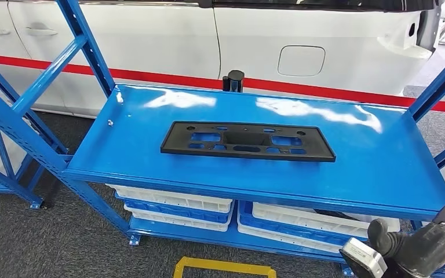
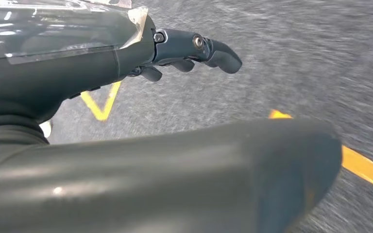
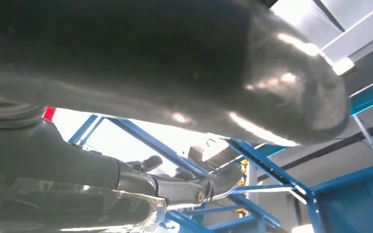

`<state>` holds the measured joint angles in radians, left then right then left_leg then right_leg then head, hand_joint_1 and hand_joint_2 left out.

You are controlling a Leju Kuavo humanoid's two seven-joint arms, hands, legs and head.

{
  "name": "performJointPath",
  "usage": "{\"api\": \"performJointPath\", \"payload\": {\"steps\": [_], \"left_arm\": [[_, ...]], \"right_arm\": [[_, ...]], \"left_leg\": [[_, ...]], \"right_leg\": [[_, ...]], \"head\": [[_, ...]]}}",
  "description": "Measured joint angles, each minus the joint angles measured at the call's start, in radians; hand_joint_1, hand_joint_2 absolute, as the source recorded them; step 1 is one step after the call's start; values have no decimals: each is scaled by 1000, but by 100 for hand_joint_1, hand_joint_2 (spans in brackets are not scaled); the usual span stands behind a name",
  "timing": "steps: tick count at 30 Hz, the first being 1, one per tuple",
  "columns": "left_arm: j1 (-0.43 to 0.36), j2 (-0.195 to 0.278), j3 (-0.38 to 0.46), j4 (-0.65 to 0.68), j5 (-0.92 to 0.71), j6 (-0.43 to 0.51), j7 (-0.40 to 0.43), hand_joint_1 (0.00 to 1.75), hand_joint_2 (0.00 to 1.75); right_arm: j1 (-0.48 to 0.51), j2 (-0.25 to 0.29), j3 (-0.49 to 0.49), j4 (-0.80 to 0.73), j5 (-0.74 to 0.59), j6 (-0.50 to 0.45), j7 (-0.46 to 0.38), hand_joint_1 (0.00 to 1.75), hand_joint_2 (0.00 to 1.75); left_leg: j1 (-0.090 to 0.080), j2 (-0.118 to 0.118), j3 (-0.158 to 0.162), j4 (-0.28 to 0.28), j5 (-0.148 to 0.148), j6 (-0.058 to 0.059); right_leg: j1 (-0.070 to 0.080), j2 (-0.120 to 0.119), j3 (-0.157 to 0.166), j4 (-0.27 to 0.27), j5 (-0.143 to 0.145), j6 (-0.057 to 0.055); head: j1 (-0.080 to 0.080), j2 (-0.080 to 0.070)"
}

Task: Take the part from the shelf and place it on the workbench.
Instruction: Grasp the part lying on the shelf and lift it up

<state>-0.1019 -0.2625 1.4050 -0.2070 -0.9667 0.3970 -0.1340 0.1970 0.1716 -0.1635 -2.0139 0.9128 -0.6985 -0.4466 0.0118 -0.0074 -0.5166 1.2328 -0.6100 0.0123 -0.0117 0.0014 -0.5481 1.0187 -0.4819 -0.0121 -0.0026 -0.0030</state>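
Black part: flat rectangular plastic-looking plate (image 1: 247,141) with a bunch of cutouts and small holes, matte finish, lying flat in the middle of the top shelf surface, nothing touching it
Shelf: glossy blue metal rack (image 1: 376,168), smooth top board with glare patches, diagonal blue struts on both sides
Bins: white and blue plastic crates (image 1: 177,205) stacked on the lower level under the top board, more of them (image 1: 301,225) to the right; can't tell what's inside
Right hand: dark hand (image 1: 434,237) low at the front right corner of the shelf, well apart from the part, fingers loosely apart, holding nothing; in the right wrist view the fingers (image 3: 213,182) stretch out with blue shelf beams behind
Left hand: fingers (image 2: 209,51) extended and spread over the floor, gripping nothing
Floor: dark grey speckled carpet-like surface (image 2: 311,58) with yellow tape lines (image 2: 366,167)
Background: white car body (image 1: 255,46) with a red stripe, small black post (image 1: 233,80) just behind the shelf
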Motion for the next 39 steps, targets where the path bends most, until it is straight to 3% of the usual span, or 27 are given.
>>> {"api": "performJointPath", "payload": {"steps": [2, 3, 4, 5, 7, 8, 9, 11, 13, 15, 17, 18, 19, 21, 22, 23, 24, 25, 28, 30, 32, 33, 34, 35, 37, 39], "left_arm": [[6, 1, 0, 0, -1, 0, 2, 0, 0], [9, 2, 0, 0, -1, 1, 3, 0, 0], [12, 3, 0, 0, -2, 1, 4, 0, 0], [13, 3, 0, 0, -3, 2, 5, 0, 0], [16, 4, 0, 0, -5, 5, 6, 0, 0], [17, 4, 0, 0, -5, 8, 7, 0, 0], [17, 4, 0, 0, -5, 13, 8, 0, 0], [16, 4, -1, 0, -5, 25, 10, 0, 0], [14, 4, -3, 0, -7, 36, 13, 0, 0], [13, 4, -7, 0, -8, 43, 16, 0, 0], [13, 4, -9, 0, -8, 47, 20, 0, 0], [14, 4, -10, 0, -8, 49, 22, 0, 0], [14, 4, -11, 0, -8, 51, 23, 0, 0], [15, 4, -13, 0, -8, 53, 23, 0, 0], [15, 4, -13, 0, -8, 52, 22, 0, 0], [14, 4, -14, 0, -8, 50, 20, 0, 0], [14, 4, -15, 0, -8, 48, 17, 0, 0], [14, 4, -16, 0, -8, 44, 15, 0, 0], [12, 4, -19, 0, -8, 35, 9, 0, 0], [11, 4, -20, 0, -10, 28, 7, 0, 0], [12, 5, -21, 0, -12, 23, 7, 0, 0], [13, 5, -21, 0, -12, 22, 7, 0, 0], [13, 6, -22, 0, -12, 21, 7, 0, 0], [14, 6, -22, 0, -12, 17, 7, 0, 0], [14, 10, -23, 0, -14, 5, 7, 0, 0], [14, 12, -24, 0, -16, 1, 8, 0, 0]], "right_arm": [[-2, 5, -2, 3, 4, 0, -1, 0, 87], [-3, 7, -3, 6, 8, 0, 4, 0, 131], [-4, 7, -3, 9, 13, 0, 12, 0, 175], [-5, 7, -3, 13, 21, 0, 22, 0, 175], [-8, 5, 0, 22, 43, 0, 45, 0, 175], [-10, 2, 3, 28, 56, 0, 59, 0, 175], [-12, -2, 7, 35, 72, 0, 74, 0, 175], [-17, -19, 25, 48, 118, 0, 111, 0, 175], [-24, -47, 58, 65, 186, 5, 163, 0, 175], [-31, -83, 105, 92, 266, 28, 223, 0, 175], [-35, -119, 159, 129, 334, 65, 280, 0, 175], [-37, -136, 185, 148, 358, 83, 303, 0, 175], [-40, -151, 211, 165, 379, 101, 324, 0, 175], [-47, -178, 262, 194, 421, 137, 360, 0, 175], [-49, -190, 285, 205, 441, 154, 375, 0, 175], [-49, -201, 307, 215, 462, 170, 388, 0, 175], [-49, -211, 326, 221, 479, 181, 398, 0, 175], [-49, -220, 345, 227, 493, 189, 407, 0, 175], [-44, -246, 401, 232, 519, 197, 427, 0, 175], [-35, -263, 435, 232, 527, 197, 438, 0, 175], [-26, -279, 462, 232, 532, 197, 446, 0, 175], [-21, -285, 473, 232, 533, 197, 448, 0, 175], [-18, -290, 481, 232, 533, 197, 449, 0, 175], [-15, -295, 489, 232, 533, 197, 450, 0, 175], [-13, -305, 504, 230, 529, 199, 455, 0, 175], [-12, -319, 520, 224, 522, 200, 461, 0, 175]], "left_leg": [[3, 0, -83, 63, -73, -12], [5, 1, -109, 60, -98, -16], [7, 2, -122, 32, -95, -21], [10, 3, -125, -16, -62, -24], [12, 12, -118, -119, 61, -24], [10, 16, -112, -149, 112, -20], [7, 20, -107, -161, 140, -13], [3, 20, -95, -167, 146, 3], [4, 19, -79, -187, 143, 18], [3, 18, -59, -205, 136, 31], [1, 14, -45, -209, 124, 38], [0, 10, -37, -209, 116, 39], [-1, 5, -26, -209, 107, 39], [-2, -2, -1, -210, 85, 35], [-4, -6, 11, -210, 73, 31], [-7, -9, 20, -210, 62, 26], [-9, -10, 25, -212, 53, 20], [-10, -10, 32, -215, 46, 15], [-4, -3, 33, -197, 23, 0], [-1, 0, -18, -96, -23, -8], [0, 0, -105, 37, -67, -13], [1, 1, -139, 73, -64, -14], [2, 1, -155, 71, -39, -15], [3, 2, -152, 32, 4, -15], [5, 3, -112, -99, 95, -13], [4, 2, -84, -176, 130, -8]], "right_leg": [[-4, 3, 16, 0, -22, 0], [-7, 5, 26, 0, -33, 3], [-11, 6, 39, 0, -45, 8], [-15, 6, 55, 0, -57, 14], [-18, 6, 87, 2, -80, 30], [-16, 6, 99, 2, -91, 39], [-14, 6, 108, -1, -99, 48], [-11, 5, 118, -15, -111, 62], [-12, 1, 111, 6, -125, 67], [-13, -1, 44, 116, -154, 65], [-12, -1, -61, 246, -166, 67], [-11, -1, -100, 271, -152, 73], [-11, -1, -120, 259, -120, 81], [-11, -2, -112, 140, -21, 96], [-6, -3, -96, 80, 18, 96], [-3, -3, -84, 40, 40, 89], [0, -3, -76, 23, 45, 78], [5, -2, -70, 23, 38, 66], [-5, 3, -56, 15, 27, 37], [-10, 3, -42, 11, 19, 20], [-9, 1, -31, 11, 8, 10], [-9, 2, -25, 11, 2, 9], [-10, 4, -18, 11, -4, 10], [-11, 6, -9, 11, -10, 13], [-8, 10, 8, 12, -26, 23], [-1, 13, 13, 13, -39, 33]], "head": [[-2, 0], [-3, 0], [-3, 0], [-3, 0], [-5, 0], [-6, 0], [-5, 0], [-2, 0], [0, 0], [2, 0], [2, 0], [2, 0], [3, 0], [4, 0], [4, 0], [4, 0], [2, 0], [1, 0], [-2, 0], [-4, 0], [-5, 0], [-5, 0], [-6, 0], [-6, 0], [-7, 0], [-6, 0]]}}
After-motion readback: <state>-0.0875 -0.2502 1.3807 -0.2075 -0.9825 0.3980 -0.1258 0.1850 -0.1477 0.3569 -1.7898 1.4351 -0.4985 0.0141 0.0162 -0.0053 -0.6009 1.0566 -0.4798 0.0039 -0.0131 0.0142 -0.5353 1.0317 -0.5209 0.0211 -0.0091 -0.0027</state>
